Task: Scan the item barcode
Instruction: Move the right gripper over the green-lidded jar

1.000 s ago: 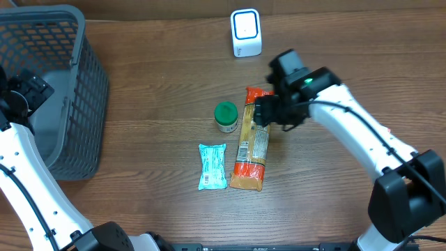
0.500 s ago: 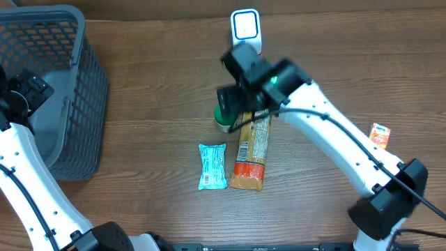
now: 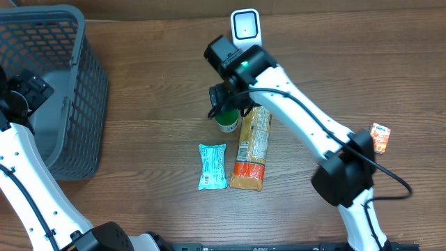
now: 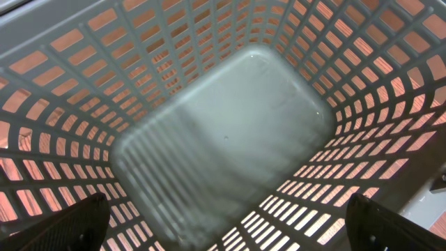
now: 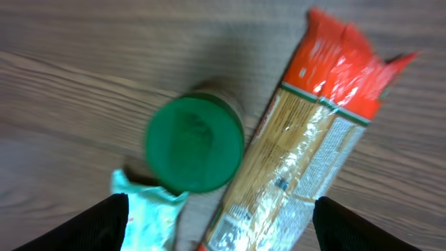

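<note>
- Teal packet (image 3: pixel 212 166) and pasta packet (image 3: pixel 252 146) are lying flat on the counter (image 3: pixel 139 209), nearest the arm bases, untouched.
- Green-lidded jar (image 5: pixel 194 143) is standing upright, touching or just beside the pasta packet's upper end. Right tool (image 5: pixel 221 213) is hovering over it, fingers spread wide, gripping nothing.
- Step in hand: lining up a pick. The wrist view is blurring, so the target is probably the jar.
- Left tool (image 4: pixel 226 223) is hanging wide and empty over the basket (image 4: pixel 223 139).
- Scanner (image 3: pixel 245 31) is sitting at the far edge. Next move is calling for centring on the lid, descending, closing, then presenting the jar's label to it.
</note>
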Tool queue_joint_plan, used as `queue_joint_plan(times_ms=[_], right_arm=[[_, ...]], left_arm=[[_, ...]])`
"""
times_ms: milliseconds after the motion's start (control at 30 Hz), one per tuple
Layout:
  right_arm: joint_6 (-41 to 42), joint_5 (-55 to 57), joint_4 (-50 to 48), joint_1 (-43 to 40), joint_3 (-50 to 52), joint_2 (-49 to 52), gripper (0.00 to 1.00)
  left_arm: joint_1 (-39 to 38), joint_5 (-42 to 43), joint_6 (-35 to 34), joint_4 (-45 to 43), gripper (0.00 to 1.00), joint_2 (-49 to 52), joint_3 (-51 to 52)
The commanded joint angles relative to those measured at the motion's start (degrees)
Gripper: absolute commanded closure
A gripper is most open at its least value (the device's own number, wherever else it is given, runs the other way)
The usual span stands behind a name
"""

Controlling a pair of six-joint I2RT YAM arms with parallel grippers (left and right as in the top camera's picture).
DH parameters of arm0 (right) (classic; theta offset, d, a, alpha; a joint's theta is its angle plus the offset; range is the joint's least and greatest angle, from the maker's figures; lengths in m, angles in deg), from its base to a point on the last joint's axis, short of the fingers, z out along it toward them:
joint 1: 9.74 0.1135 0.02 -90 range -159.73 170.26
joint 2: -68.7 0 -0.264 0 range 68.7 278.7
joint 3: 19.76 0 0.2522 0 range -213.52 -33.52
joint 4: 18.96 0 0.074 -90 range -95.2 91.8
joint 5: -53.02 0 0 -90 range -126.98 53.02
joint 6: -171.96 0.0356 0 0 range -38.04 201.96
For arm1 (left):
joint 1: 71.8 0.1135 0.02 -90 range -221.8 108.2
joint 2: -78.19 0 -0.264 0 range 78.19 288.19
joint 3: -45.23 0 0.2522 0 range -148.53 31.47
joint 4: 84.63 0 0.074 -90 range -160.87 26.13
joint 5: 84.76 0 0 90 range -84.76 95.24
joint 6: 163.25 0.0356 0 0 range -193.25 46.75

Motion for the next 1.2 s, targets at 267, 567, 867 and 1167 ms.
queue_joint_plan(times_ms=[267,567,867,1167], right_arm=[[-0.2,0.8,-4.1,0.1,1.6,2.0,0.12],[-0.2,0.8,-6.5,0.1,4.5,3.4,0.13],[-0.2,0.8,-12.9,0.3,11.5,3.4,0.12],[-0.4,1.0,-14.4,0.3,13.5,3.4,0.16]], left_arm=[[-0.1,-0.3,-0.7,0.0,0.00,0.3,-1.4],[-0.1,-0.3,-0.7,0.0,0.00,0.3,-1.4],[-0.1,-0.3,-0.7,0.0,0.00,0.3,-1.4],[-0.1,-0.3,-0.7,0.0,0.01,0.3,-1.4]])
